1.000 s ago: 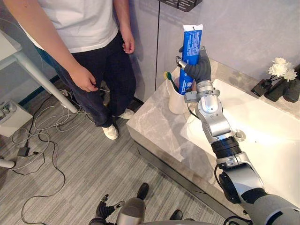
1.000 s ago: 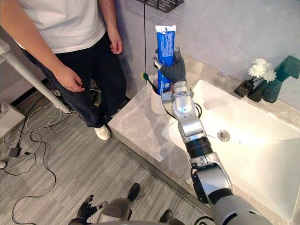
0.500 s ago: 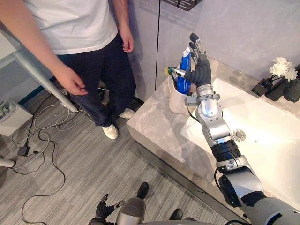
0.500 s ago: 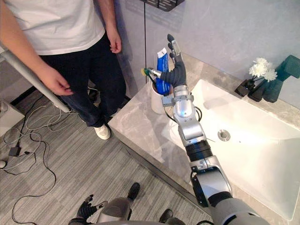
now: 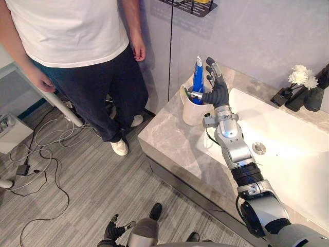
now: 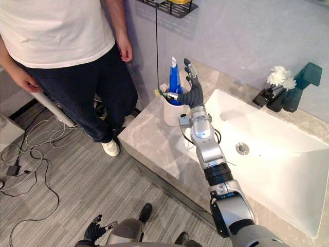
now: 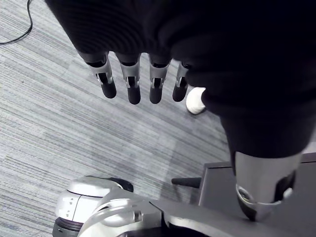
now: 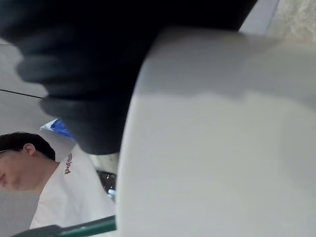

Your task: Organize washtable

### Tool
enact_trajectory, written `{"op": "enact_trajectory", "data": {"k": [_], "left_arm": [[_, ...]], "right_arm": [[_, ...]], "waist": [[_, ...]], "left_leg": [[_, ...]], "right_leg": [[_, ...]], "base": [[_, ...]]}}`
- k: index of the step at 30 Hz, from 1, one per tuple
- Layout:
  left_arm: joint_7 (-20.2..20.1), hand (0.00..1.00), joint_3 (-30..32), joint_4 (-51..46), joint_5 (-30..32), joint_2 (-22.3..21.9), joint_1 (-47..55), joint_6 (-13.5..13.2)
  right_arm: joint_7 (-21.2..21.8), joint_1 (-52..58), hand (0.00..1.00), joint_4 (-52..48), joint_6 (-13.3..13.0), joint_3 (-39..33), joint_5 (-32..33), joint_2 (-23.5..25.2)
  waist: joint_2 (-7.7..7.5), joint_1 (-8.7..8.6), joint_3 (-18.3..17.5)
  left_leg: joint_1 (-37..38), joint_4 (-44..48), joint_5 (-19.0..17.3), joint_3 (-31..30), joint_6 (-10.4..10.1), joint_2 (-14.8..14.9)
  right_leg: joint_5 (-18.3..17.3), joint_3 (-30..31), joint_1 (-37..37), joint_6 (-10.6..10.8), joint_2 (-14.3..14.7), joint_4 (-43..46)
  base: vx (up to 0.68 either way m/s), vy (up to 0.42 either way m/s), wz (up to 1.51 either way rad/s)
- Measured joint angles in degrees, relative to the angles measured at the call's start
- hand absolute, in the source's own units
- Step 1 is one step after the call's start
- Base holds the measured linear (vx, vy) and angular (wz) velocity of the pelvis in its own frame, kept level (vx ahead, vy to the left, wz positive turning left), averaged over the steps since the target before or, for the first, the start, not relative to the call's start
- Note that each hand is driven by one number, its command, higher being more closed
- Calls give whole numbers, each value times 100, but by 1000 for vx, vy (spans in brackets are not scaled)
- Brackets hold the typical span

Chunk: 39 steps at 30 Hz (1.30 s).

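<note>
Toothpaste tube (image 5: 198, 74) stands upright in the white cup (image 5: 193, 110), beside a green-handled toothbrush (image 6: 163, 92). The right hand (image 5: 216, 90) is just beside the cup on its basin side, fingers straight and spread, pointing up and pinching nothing (contact with the tube: cannot tell). The left hand (image 7: 143, 84) hangs over the floor with its fingers straight.

Judgement: the tube-in-cup step looks done. The next move calls for lifting the hand clear without brushing the tube or tipping the cup.

The cup sits near the counter (image 5: 169, 139) corner, with the wall behind it, a wire shelf (image 5: 193, 6) above and a person (image 5: 87, 41) standing beyond the edge. Open room lies from the cup toward the sink basin (image 5: 288, 149).
</note>
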Motion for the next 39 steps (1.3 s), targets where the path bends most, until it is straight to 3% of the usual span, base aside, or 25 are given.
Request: {"op": "enact_trajectory", "data": {"k": [16, 21, 24, 30, 34, 37, 39], "left_arm": [[-95, 0, 53, 359, 0, 25, 20, 8], [-97, 0, 59, 365, 2, 26, 19, 8], [-113, 0, 59, 391, 6, 29, 26, 9], [-195, 0, 78, 483, 10, 34, 143, 7], [-251, 0, 206, 601, 10, -33, 227, 7], [-250, 0, 230, 717, 10, -88, 254, 11], [-248, 0, 284, 720, 8, -179, 254, 10]], "right_arm": [[131, 153, 0, -1031, -32, -181, 271, -143], [203, 211, 0, -1907, -199, -447, 274, -681], [275, 443, 0, -2575, -334, -1015, 275, -1085], [220, 1249, 0, -3465, -703, -3234, 407, -1590], [-365, 2061, 0, -3574, -919, -5152, 384, -1617], [-834, 2694, 0, -3453, -919, -5950, 368, -1583], [-1017, 3172, 0, -3279, -910, -6259, 343, -1555]], "waist": [[-25, -218, -333], [-31, -274, -339], [-49, -374, -407], [-33, -741, -656], [31, -994, -848], [116, -1225, -926], [206, -1241, -1045]], "left_leg": [[187, -33, -1, 151, -1, 47], [215, -43, -1, 210, -1, 48], [228, -46, -1, 229, -1, 43], [345, -151, -5, 423, 2, 79], [373, -156, -60, 665, 51, 87], [380, -157, -99, 852, 83, 84], [367, -158, -151, 992, 85, 95]], "right_leg": [[5, 158, 84, -1, 19, -2], [15, 225, 84, 2, 19, -9], [22, 236, 87, 2, 13, -18], [112, 416, 85, -2, 47, -174], [170, 653, -4, 12, 45, -238], [221, 809, -55, 29, 41, -301], [242, 1000, -168, 37, 43, -306]], "base": [[-25, -5, -5], [-12, -3, -6], [0, -2, -1], [-26, -3, -19], [-16, 16, -31], [-11, 26, -31], [7, 28, -46]]}}
